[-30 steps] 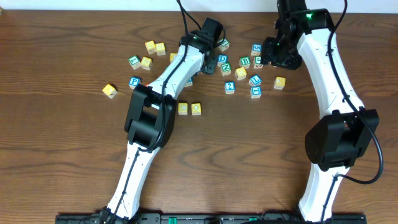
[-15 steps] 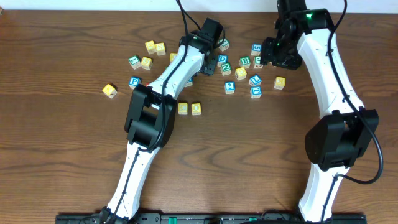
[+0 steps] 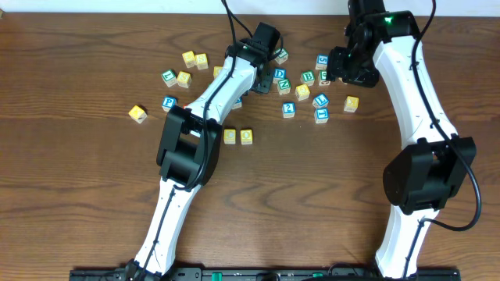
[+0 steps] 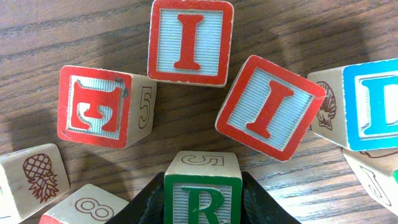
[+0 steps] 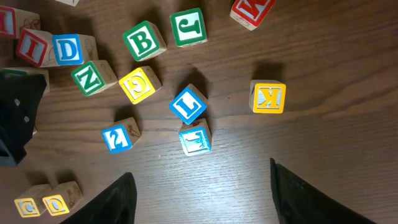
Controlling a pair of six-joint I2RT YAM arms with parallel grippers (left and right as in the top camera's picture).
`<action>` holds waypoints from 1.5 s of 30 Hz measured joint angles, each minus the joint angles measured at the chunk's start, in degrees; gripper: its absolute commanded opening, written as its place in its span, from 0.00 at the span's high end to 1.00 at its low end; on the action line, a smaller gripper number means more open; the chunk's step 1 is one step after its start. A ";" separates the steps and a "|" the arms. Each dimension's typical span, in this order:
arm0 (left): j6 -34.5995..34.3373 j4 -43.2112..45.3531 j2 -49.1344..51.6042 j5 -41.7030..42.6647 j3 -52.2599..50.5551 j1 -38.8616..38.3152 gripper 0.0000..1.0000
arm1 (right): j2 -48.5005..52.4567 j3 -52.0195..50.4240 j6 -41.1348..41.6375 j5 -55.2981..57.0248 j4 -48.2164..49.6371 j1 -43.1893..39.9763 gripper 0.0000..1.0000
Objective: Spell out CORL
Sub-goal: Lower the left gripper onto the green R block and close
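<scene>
My left gripper (image 4: 202,208) is closing on a green R block (image 4: 202,190) in the block cluster; in the overhead view it (image 3: 258,76) sits under the arm. Two red I blocks (image 4: 189,40) (image 4: 268,107) and a red E block (image 4: 96,106) lie just ahead of it. Yellow C (image 3: 230,136) and O (image 3: 247,136) blocks stand side by side below the cluster. A blue D block (image 5: 188,104) lies near its right side. My right gripper (image 5: 199,199) is open and empty above the table.
Other letter blocks lie scattered: blue L (image 5: 67,50), green N (image 5: 87,78), green B (image 5: 144,40), green J (image 5: 188,26), yellow K (image 5: 268,97). More yellow blocks sit at the upper left (image 3: 187,58), and one lies alone (image 3: 138,114).
</scene>
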 measured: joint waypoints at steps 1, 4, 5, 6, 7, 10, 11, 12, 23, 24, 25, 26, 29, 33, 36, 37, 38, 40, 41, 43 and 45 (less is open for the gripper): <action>0.00 -0.04 0.00 0.00 0.00 0.00 0.68 | 0.00 0.00 -0.02 0.00 0.02 0.00 0.35; -0.26 -1.55 -0.57 0.02 0.00 0.00 0.68 | 0.00 0.00 -0.02 0.09 0.02 0.00 0.34; -0.46 -2.40 -0.98 0.13 0.00 0.00 0.69 | 0.00 0.00 -0.02 0.15 0.02 0.00 0.34; -1.22 -3.37 -1.90 0.13 0.00 0.00 0.69 | 0.00 0.00 -0.02 0.17 0.02 0.00 0.34; -2.05 -4.61 -2.78 0.17 0.00 0.00 0.70 | 0.00 0.00 -0.02 0.24 0.04 0.00 0.33; -6.43 -10.19 -8.22 1.40 -0.04 -0.07 0.72 | 0.00 0.00 -0.02 0.50 0.00 0.00 0.32; -8.07 -12.31 -10.23 1.79 -0.04 -0.15 0.72 | 0.00 0.00 -0.02 0.61 0.04 0.00 0.33; -9.77 -14.67 -11.96 2.23 -0.04 -0.26 0.72 | 0.00 0.00 -0.02 0.68 0.04 0.00 0.32; -26.51 -24.59 -18.69 3.41 -6.38 -10.45 0.74 | 0.00 0.00 -0.02 1.27 0.66 0.00 0.29; -27.32 -23.78 -18.47 3.56 -7.87 -11.02 0.74 | 0.00 0.00 -0.02 1.27 0.66 0.00 0.29; -27.82 -23.30 -18.34 3.63 -8.94 -11.19 0.74 | 0.00 0.00 -0.02 1.27 0.63 0.00 0.28; -28.46 -22.14 -18.32 3.67 -10.36 -11.21 0.74 | 0.00 0.00 0.00 1.27 0.66 0.00 0.27; -30.38 -16.96 -18.14 3.21 -16.17 -10.54 0.74 | 0.00 0.00 0.07 1.27 0.70 0.00 0.27; -32.26 -9.31 -18.01 2.45 -23.39 -10.12 0.74 | 0.00 0.00 0.07 1.29 0.81 0.00 0.27; -32.68 -5.84 -17.90 2.47 -26.18 -10.16 0.74 | 0.00 0.00 0.07 1.29 0.70 0.00 0.27; -32.89 -5.60 -17.88 2.45 -26.62 -10.16 0.74 | 0.00 0.00 0.07 1.29 0.68 0.00 0.27; -33.07 -5.62 -17.88 2.47 -26.86 -10.16 0.74 | 0.00 0.00 0.07 1.31 0.70 0.00 0.27; -33.11 -5.57 -17.88 2.45 -27.02 -10.16 0.73 | 0.00 0.00 0.07 1.29 0.68 0.00 0.27; -33.11 -5.57 -17.88 2.45 -27.02 -10.16 0.73 | 0.00 0.00 0.07 1.29 0.68 0.00 0.27; -33.11 -5.57 -17.88 2.45 -27.02 -10.16 0.73 | 0.00 0.00 0.07 1.29 0.68 0.00 0.27; -33.11 -5.57 -17.88 2.45 -27.02 -10.16 0.73 | 0.00 0.00 0.07 1.29 0.68 0.00 0.27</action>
